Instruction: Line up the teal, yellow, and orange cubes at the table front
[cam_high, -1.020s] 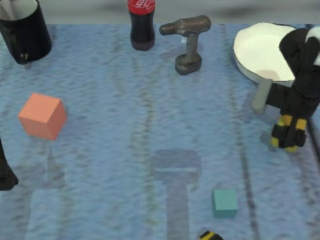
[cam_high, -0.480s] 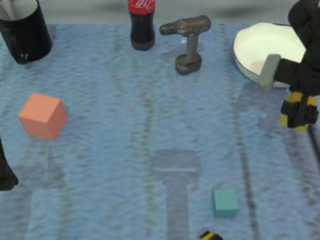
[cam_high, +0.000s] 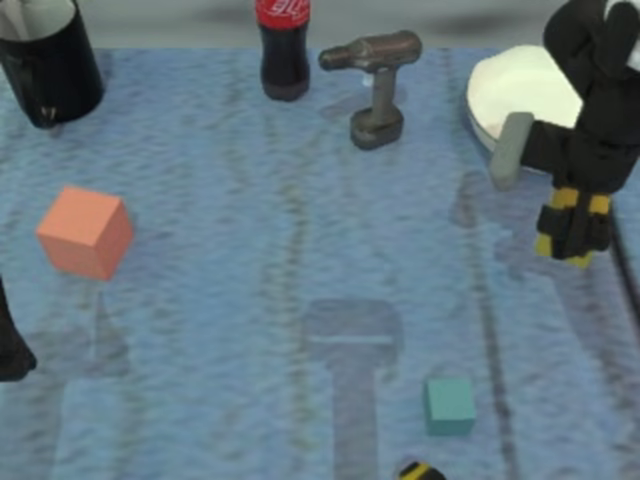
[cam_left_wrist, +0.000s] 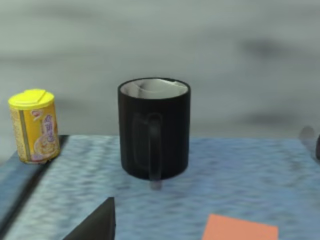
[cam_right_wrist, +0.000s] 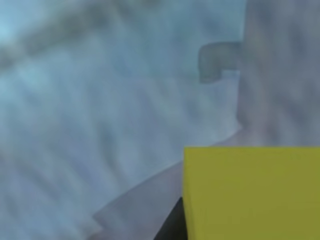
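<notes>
Right gripper (cam_high: 572, 232) fingers clamp the yellow cube (cam_right_wrist: 251, 192); it has been lifted and swung leftward.

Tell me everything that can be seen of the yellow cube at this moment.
The yellow cube is plain and matte, with flat faces and straight edges. The right gripper holds it above the table, near the table's right side, in front of the white plate. In the top view only slivers of yellow show between and below the black fingers. In the right wrist view one bright yellow face fills a corner. It touches nothing but the gripper.
</notes>
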